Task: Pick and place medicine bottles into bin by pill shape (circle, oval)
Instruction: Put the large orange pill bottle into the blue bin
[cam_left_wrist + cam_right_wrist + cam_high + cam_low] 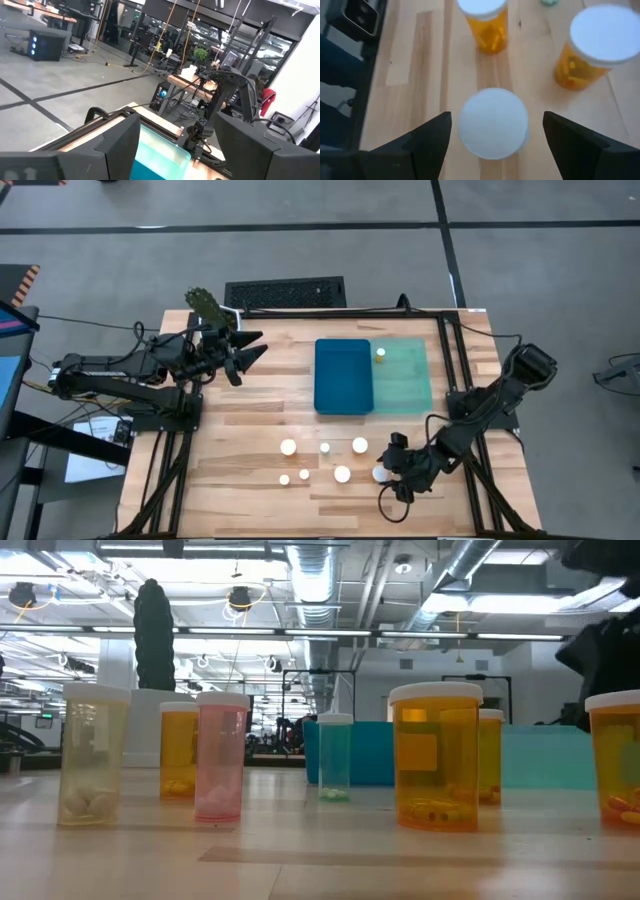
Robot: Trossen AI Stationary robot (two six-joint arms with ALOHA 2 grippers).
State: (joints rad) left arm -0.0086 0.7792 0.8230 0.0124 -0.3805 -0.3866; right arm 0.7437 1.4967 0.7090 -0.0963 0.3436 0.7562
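Near the tabletop's right front corner, my right gripper straddles an upright bottle.
Fingers spread wide, not touching; cap up, long axis vertical. Left gripper open too.

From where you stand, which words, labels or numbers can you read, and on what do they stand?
No text can be read in any view.
Wide amber bottle: a plain orange label patch, no legible print.
Papers on the floor beside the table: print too small to read.
White bottle caps: blank.
Dark blue tray and green tray: no markings visible.
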